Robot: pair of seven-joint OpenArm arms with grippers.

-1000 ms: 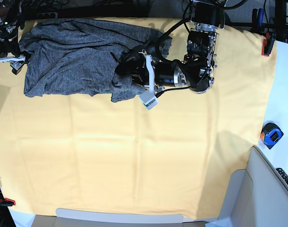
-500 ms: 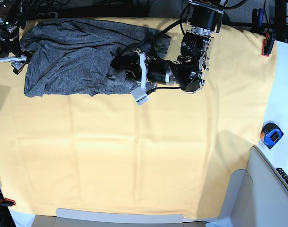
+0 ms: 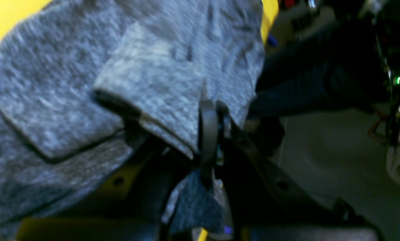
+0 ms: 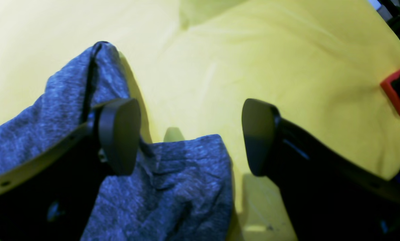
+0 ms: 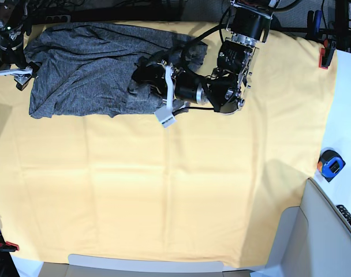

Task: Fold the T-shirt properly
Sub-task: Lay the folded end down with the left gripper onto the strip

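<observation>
Overhead view of a yellow-orange cloth sheet (image 5: 175,190) spread across a table. At about eleven o'clock in this view lies the T-shirt (image 5: 89,69), a dark heather-grey knit garment, bunched into a rough, wrinkled rectangle along the far edge of the sheet.

The left gripper (image 5: 142,76) reaches in from one o'clock, its black arm lying low over the sheet, and meets the shirt's edge toward three o'clock. In its wrist camera the jaws are clenched on a fold of the grey fabric (image 3: 173,100), with a hemmed end, likely a sleeve cuff, draped just beside the pinch; a small flap of fabric hangs below the jaws.

The right gripper (image 4: 186,134) sits at the shirt's nine o'clock end, at the sheet's upper left corner in the overhead view. Its two black pads (image 4: 119,134) stand wide apart and grasp nothing; a corner of the shirt lies on the sheet between and below them, one pad close over the fabric.

Judged from this, the fold is at an early stage. The shirt is gathered and partly doubled over but uneven, with creases across the body and no tidy edges. Flattening, tucking the sleeves and making the final folds all appear to remain.

A blue and black tape measure (image 5: 331,164) rests off the sheet at three o'clock.
</observation>
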